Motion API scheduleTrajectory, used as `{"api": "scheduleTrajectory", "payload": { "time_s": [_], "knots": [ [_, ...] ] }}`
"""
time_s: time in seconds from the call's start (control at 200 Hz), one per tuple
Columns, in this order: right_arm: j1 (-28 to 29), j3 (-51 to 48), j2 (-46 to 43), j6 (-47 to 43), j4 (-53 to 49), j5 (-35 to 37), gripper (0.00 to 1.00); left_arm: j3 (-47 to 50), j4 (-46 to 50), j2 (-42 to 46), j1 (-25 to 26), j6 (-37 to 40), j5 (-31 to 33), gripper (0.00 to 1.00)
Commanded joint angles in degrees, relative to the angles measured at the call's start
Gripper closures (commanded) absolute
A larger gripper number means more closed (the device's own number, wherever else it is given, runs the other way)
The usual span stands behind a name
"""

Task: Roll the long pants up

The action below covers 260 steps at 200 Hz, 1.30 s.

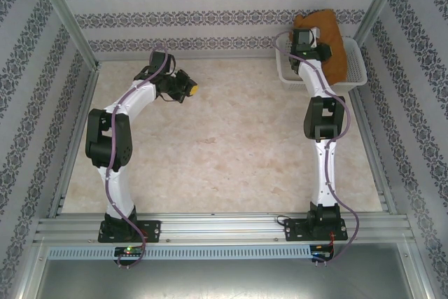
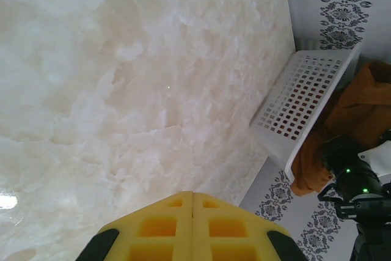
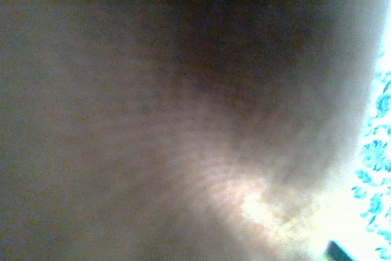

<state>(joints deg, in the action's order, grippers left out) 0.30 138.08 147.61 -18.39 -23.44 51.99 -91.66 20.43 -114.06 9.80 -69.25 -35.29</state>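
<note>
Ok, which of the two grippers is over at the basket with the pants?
The right gripper: it reaches into the white mesh basket at the far right corner, close against the rust-brown pants. The left gripper hangs shut above bare table.

A pale marbled tabletop (image 1: 231,138) lay under soft, even light. Behind and beside it rose white walls (image 1: 210,5) banded with dark floral pattern. Aluminium rails (image 1: 224,225) ran along its near edge; metal posts (image 1: 63,13) stood at its far corners.
</note>
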Motion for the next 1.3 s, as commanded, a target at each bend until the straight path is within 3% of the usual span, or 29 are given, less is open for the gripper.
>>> {"api": "scheduleTrajectory", "payload": {
  "time_s": [0.0,0.06,0.1,0.205,0.44,0.684,0.824,0.974,1.074,1.164,1.214,1.294],
  "knots": [
    [-1.59,-0.18,-2.21,13.94,-9.78,-2.24,0.02,-0.44,0.9,2.41,0.57,0.03,0.92,0.77],
    [-1.74,-0.44,-3.72,16.59,-11.98,-4.86,0.02,0.28,0.2,2.85,0.61,0.01,1.23,0.38],
    [-1.69,-0.27,-4.81,17.94,-13.62,-6.41,0.02,0.7,-0.13,3.12,0.64,0.19,1.47,0.2],
    [-0.97,-0.91,-9.49,22.04,-18.03,-12.95,0.02,0.88,-0.62,3.23,0.63,0.66,1.71,0.0],
    [0.58,-11.72,-28.85,27.04,-16.55,-30.64,0.02,-2.66,-1.14,2.66,0.59,4.03,2.45,0.0],
    [-1.6,-25.16,-45.8,29.44,-15.07,-45.71,0.02,-3.1,-2.8,10.84,-0.36,20.56,10.77,0.0],
    [-3.28,-41.31,-55.76,32.27,-9.31,-53.83,0.02,0.64,-0.23,18.59,-2.84,30.93,15.93,0.0],
    [-3.37,-62.71,-65.72,34.08,0.09,-55.82,0.02,10.05,0.61,29.71,-3.69,45.31,31.96,0.0],
    [-3.2,-76.69,-70.0,33.26,7.69,-55.78,0.02,25.65,-12.1,39.68,-3.66,54.07,42.12,0.0],
    [-2.85,-85.77,-72.5,31.89,13.3,-51.46,0.02,42.02,-27.86,46.35,-3.65,61.5,49.88,0.0],
    [-2.77,-90.06,-73.75,30.69,16.84,-49.04,0.02,47.64,-31.29,47.54,-3.98,62.19,54.74,0.0],
    [-2.76,-96.77,-74.74,29.03,24.96,-45.14,0.02,53.36,-33.26,46.67,-4.42,63.53,56.97,0.0]
  ]
}}
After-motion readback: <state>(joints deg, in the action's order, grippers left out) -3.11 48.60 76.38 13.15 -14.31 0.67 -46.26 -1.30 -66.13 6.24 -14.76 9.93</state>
